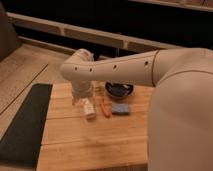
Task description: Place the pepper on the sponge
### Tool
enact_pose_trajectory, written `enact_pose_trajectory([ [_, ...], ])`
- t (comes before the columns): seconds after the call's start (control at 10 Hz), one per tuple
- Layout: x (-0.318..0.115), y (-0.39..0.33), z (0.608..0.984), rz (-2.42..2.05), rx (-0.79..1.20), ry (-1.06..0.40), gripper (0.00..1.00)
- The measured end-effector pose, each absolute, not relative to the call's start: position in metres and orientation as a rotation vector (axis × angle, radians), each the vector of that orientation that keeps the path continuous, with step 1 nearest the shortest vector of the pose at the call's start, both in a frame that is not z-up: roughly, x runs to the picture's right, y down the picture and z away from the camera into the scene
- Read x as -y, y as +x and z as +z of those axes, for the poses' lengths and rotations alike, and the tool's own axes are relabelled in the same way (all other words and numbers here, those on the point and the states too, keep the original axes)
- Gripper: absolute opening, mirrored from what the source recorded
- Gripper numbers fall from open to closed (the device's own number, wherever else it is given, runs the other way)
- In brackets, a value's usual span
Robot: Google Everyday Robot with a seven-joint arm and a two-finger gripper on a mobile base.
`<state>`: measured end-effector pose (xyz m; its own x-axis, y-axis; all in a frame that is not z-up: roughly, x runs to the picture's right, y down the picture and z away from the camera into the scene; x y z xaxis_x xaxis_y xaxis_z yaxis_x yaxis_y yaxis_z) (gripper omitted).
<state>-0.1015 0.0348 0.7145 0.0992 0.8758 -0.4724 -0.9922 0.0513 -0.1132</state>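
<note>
Claw (84, 101) by bottle (89, 110) — pepper (105, 108) beside sponge (120, 108).

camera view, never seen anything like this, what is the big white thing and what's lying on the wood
The big white shape is a robot arm, seen by one camera looking down past it. It reaches left, and its gripper hangs at the end over a wooden table. On the table sit a white bottle, an orange-red pepper and a blue sponge in a row, with a dark bowl behind and a dark mat at the left. The pepper lies on the wood, not held.
</note>
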Motion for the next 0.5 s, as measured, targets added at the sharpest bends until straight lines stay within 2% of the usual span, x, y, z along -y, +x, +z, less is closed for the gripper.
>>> enact_pose_trajectory([
  [0.2,0.012,-0.087,0.710,1.480,-0.152,-0.389,0.65],
  [0.5,0.024,-0.081,0.708,1.489,-0.111,-0.365,0.65],
])
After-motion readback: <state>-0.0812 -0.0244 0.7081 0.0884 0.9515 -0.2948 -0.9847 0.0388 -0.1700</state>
